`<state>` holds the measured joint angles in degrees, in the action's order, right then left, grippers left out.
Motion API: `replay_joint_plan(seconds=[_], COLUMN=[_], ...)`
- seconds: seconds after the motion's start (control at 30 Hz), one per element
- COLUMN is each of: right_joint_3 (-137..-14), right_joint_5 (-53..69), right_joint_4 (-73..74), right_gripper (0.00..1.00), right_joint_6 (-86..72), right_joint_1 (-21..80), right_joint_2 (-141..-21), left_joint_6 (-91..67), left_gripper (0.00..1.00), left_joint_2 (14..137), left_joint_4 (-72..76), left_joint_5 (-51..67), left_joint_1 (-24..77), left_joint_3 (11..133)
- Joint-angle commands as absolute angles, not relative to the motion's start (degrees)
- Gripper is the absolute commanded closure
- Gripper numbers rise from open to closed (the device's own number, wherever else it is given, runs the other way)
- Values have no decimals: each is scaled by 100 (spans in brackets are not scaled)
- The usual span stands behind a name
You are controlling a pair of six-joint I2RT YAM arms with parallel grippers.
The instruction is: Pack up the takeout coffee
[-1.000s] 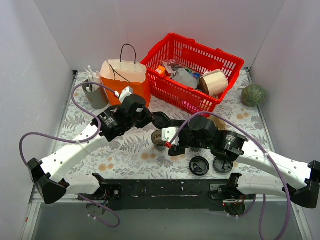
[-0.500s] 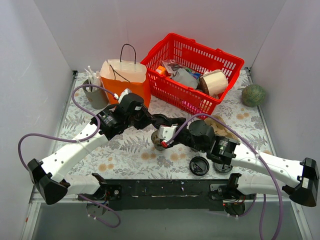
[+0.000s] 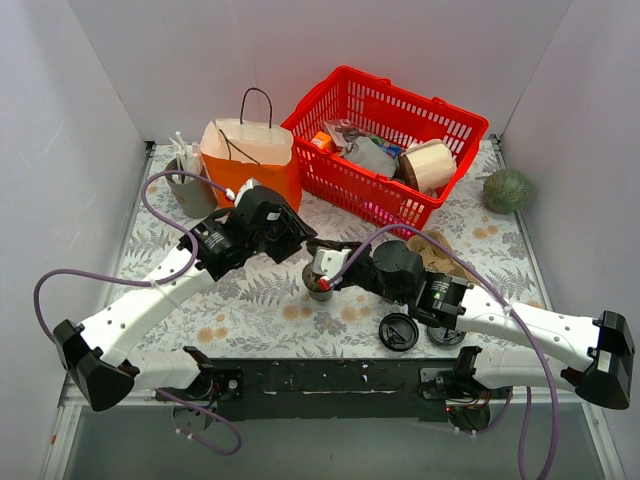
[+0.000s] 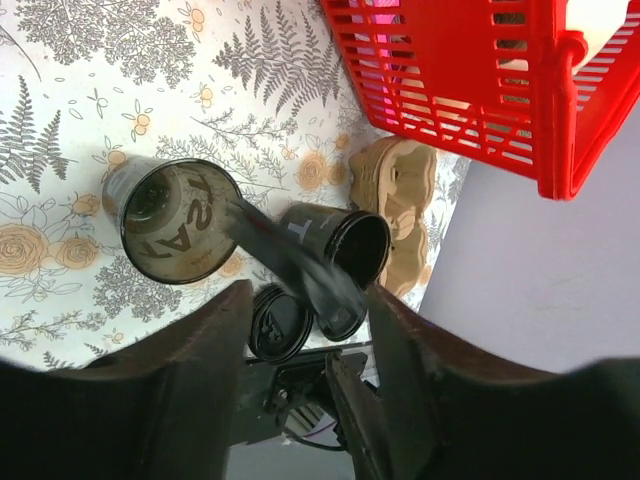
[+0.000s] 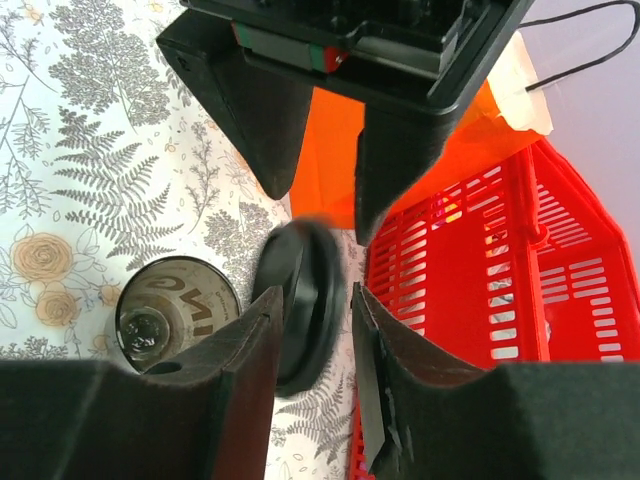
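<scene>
Two grippers are set close together at mid-table, near of the red basket. The lid is held on edge between them, probably to be handed across and turned flat for the takeout coffee cup, which is stood open and upright just beside them. The right gripper is still closing, while the left gripper is parted, a gap being seen beside the lid. Exact contact is hidden, the lid is smeared in the left wrist view, and the cup is half covered from above.
</scene>
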<state>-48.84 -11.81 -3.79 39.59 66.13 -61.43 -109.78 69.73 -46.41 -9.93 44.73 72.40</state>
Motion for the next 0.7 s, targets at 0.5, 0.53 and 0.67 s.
replay_joint_plan(seconds=[0.5,0.53,0.67], right_joint_3=[-5124,-5194,-5439], right_joint_5=[-1484,-1581,-1522], right_joint_4=[554,554,694], right_gripper=[54,49,38], right_joint_6=[432,213,-254], right_joint_1=[6583,6566,6390], right_joint_2=[-6178,-6214,-6363], left_joint_6=[-10151,-10177,-10388], left_gripper=[2,2,2], left_joint_2=[5731,5670,5782], left_joint_4=[-4886,-4922,-5333], left_joint_5=[-1643,-1757,-2056], left_joint_1=[4438,4438,4430], left_joint_3=[7120,6945,6698])
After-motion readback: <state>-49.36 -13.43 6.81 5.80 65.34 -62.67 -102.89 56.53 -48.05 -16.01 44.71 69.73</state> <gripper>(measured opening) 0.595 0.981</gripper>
